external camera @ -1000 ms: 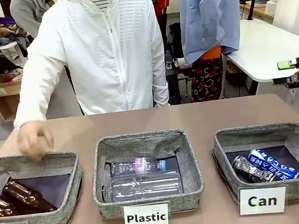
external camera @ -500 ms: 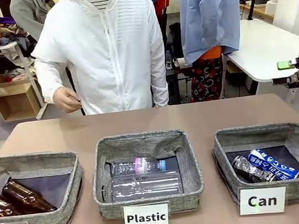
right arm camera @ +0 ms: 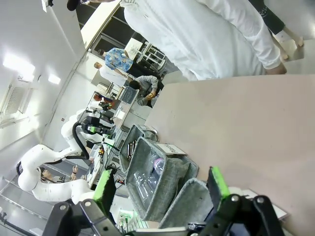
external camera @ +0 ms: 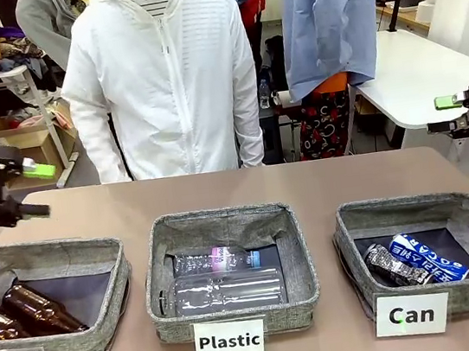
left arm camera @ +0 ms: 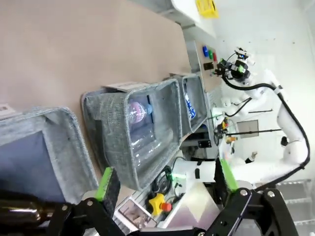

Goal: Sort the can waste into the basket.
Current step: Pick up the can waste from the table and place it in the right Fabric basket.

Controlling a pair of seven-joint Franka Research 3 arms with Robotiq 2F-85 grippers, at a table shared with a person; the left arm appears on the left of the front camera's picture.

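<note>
both cans, crushed silver-black can (external camera: 394, 265) and blue can (external camera: 429, 256), lie touching inside the "can" basket (external camera: 355, 241). plastic bin (external camera: 224, 226) sits beside it w/ clear bottles. right gripper (external camera: 456, 114) hovers off to the basket's right, jaws spread, empty. left gripper (external camera: 37, 190) hangs well apart past the bottle bin (external camera: 53, 253), jaws spread, holding nothing.

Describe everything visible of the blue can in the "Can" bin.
The blue can is a metal drink can with white lettering along its side. It lies on its side on the dark liner of the grey woven Can basket, angled from upper left to lower right in the front view. Its body looks somewhat flattened. On its left it rests against the crushed silver-and-black can. Nothing grips it.
</note>
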